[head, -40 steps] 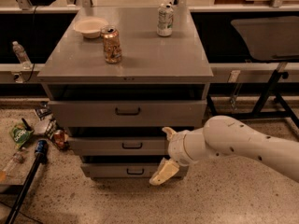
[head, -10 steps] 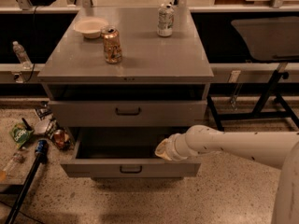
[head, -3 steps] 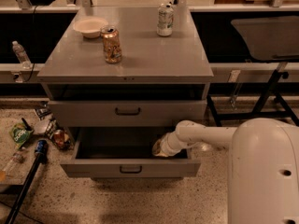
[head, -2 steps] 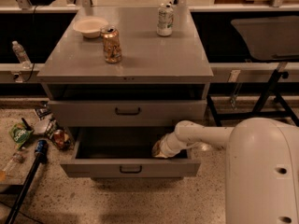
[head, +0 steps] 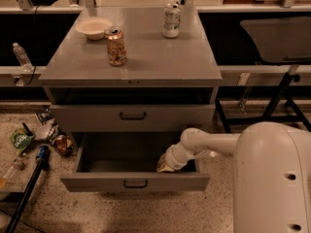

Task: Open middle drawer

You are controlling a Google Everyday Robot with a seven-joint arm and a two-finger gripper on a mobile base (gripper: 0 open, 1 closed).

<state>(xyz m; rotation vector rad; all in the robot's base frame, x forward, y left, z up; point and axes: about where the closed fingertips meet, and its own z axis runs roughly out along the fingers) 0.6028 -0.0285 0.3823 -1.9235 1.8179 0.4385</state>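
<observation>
Middle drawer stands pulled well out. The gripper sits inside it at the right front corner, just behind the drawer front. Can't tell whether it grips anything. Opening is still under way; next move is probably pulling the drawer farther out.

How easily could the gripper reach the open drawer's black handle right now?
Probably yes: the gripper sits inside the middle drawer, just behind its front; the handle outside is unobstructed.
</observation>
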